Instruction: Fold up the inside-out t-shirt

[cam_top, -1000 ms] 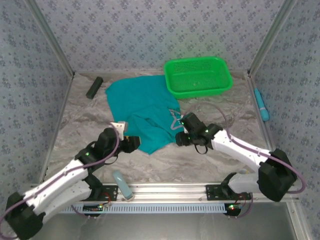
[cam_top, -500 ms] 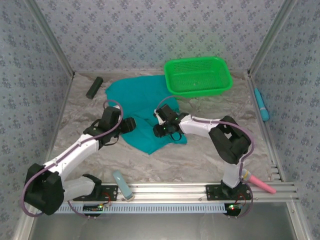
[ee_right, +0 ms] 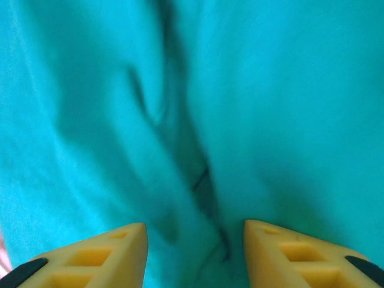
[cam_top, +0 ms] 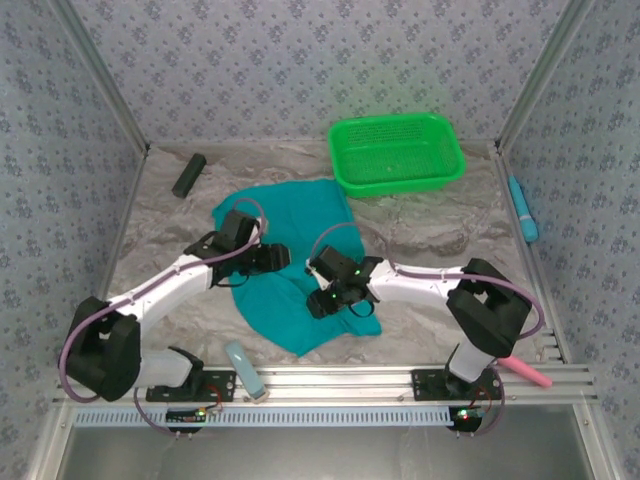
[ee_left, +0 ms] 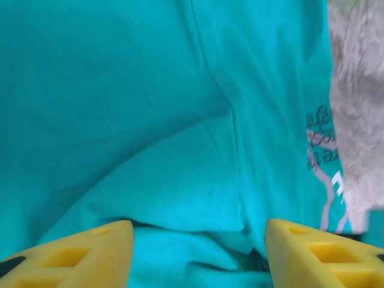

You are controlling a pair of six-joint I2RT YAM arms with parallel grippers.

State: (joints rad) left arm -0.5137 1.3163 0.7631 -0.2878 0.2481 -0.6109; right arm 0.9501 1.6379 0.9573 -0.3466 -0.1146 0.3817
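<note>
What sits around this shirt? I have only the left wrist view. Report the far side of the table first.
Observer: A green basket stands at the far right, just beyond the far corner of the t-shirt.
Operator: Now give me the other arm.
Observer: The right gripper is down over the near part of the t-shirt, its jaws apart above a dark crease in the cloth.
</note>
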